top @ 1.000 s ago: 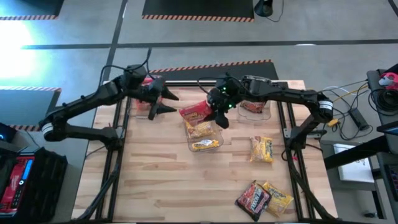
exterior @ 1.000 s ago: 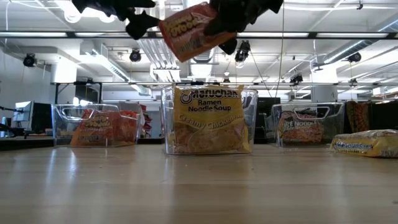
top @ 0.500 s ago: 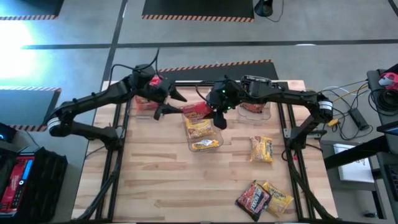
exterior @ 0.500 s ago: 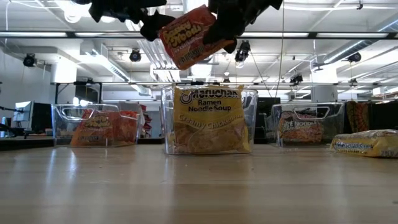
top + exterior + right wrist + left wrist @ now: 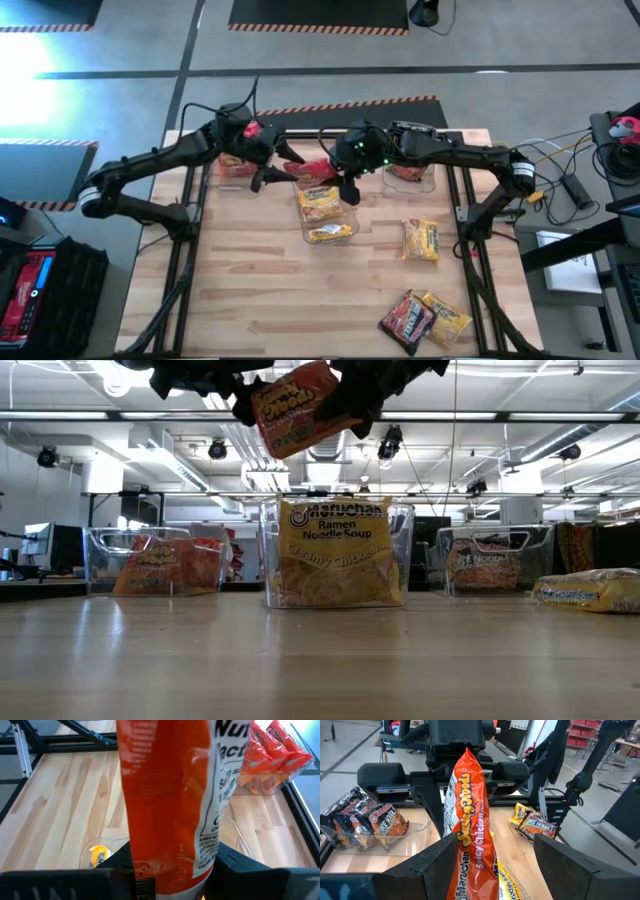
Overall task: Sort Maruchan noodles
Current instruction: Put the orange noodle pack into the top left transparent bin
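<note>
A: High view first: the right hand (image 5: 347, 186) is clamped on one end of a red packet (image 5: 314, 171), held in the air above the middle bin (image 5: 352, 222). The left hand (image 5: 282, 166) has its fingers spread wide on either side of the packet's other end, not closed on it.

B: And the packet?

A: Crinkly, glossy plastic, orange-red, flat and standing on edge in the left wrist view (image 5: 468, 835).

B: What's under it?

A: A pale wooden plank counter (image 5: 260, 290) on a dark metal frame. Three clear, round-cornered plastic bins at its far side: the left bin (image 5: 100, 560) holds red packets, the middle one yellow packets (image 5: 335, 555), the right bin (image 5: 538, 550) dark packets.

B: Anything loose?

A: One yellow packet (image 5: 421, 240) lies right of the middle bin; a dark packet (image 5: 405, 318) and another yellow one (image 5: 447, 317) touch near the counter's near edge.

B: The room?

A: Grey floor with hazard-striped tape, ceiling pipes and lamps beyond.
</note>
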You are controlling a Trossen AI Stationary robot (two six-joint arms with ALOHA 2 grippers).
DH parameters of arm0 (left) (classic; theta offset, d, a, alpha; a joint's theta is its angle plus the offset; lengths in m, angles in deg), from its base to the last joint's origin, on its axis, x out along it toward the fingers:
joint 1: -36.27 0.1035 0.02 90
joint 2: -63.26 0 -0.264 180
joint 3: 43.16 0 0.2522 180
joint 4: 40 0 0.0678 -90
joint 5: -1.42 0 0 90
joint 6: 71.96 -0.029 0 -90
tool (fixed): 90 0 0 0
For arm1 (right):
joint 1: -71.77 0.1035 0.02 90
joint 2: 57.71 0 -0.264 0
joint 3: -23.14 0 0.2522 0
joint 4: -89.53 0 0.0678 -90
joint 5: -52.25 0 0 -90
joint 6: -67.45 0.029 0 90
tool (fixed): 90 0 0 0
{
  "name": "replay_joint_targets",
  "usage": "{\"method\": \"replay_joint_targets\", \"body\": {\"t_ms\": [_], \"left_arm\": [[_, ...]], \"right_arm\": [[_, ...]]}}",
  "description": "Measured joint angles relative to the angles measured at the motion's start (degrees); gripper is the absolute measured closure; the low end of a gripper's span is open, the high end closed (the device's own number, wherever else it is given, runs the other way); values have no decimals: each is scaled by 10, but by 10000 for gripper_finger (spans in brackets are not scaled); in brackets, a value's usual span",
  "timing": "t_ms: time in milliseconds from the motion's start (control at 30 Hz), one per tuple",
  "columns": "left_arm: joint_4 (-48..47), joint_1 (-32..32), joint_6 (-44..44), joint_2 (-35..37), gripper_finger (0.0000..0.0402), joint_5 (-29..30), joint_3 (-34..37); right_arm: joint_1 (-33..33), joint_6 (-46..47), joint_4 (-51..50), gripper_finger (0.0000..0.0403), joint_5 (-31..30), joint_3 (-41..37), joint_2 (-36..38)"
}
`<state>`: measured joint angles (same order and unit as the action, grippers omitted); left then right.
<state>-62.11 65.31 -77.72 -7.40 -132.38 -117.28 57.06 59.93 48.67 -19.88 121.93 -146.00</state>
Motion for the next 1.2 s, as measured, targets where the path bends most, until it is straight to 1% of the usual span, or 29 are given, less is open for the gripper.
{"method": "replay_joint_targets", "body": {"t_ms": [100,233,567,700,833,1033,1133,1200], "left_arm": [[17,0,1,6,156,13,0],[23,0,1,8,156,15,0],[18,-1,16,-21,156,13,1],[18,-1,18,-21,165,13,1],[12,-1,20,-20,191,12,1],[7,-1,24,-21,263,7,1],[4,-1,35,-21,297,7,1],[1,-1,37,-21,313,7,1]], "right_arm": [[1,-1,-2,284,1,1,0],[2,-1,-6,284,2,1,0],[2,0,29,284,1,1,0],[2,0,37,284,1,1,0],[5,0,37,284,1,1,0],[10,-4,35,282,5,1,0],[11,12,34,272,5,1,0],[11,19,33,262,5,1,0]]}}
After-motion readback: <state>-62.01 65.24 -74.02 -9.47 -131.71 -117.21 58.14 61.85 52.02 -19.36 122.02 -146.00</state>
